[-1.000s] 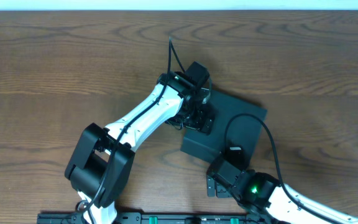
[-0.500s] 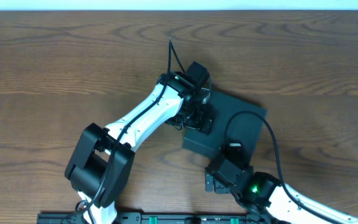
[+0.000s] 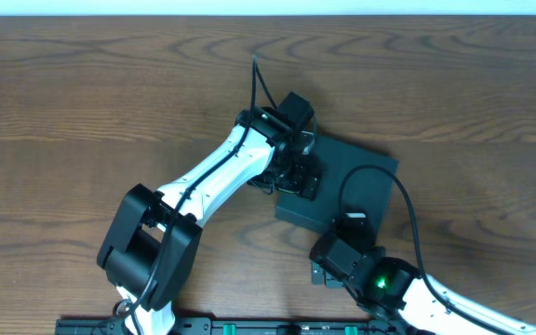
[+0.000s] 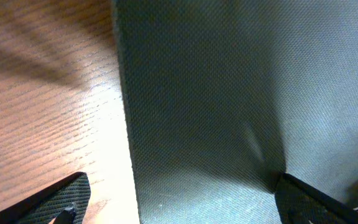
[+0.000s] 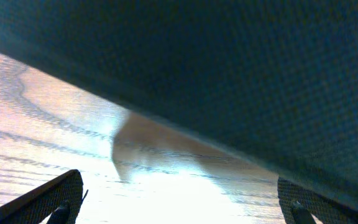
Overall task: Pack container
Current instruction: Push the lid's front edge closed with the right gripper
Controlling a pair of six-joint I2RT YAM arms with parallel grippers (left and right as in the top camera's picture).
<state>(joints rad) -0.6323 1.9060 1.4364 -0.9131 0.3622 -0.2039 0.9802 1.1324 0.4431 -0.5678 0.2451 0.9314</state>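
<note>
Broadly, the wooden table [image 3: 82, 112] carries only the container [image 3: 366, 181], which lies right of centre and about midway between front and back. It is flat with its lid down and skewed, so its sides run slantwise to the table's edges. Being square, it has no real long axis. Both arms are at it. The left gripper [image 3: 298, 177] hangs over the far-left side, fingers spread wide, that edge running between them in its wrist view. The right gripper [image 3: 342, 240] sits low at the near side, fingers equally wide, the box looming just ahead. Neither holds anything.
</note>
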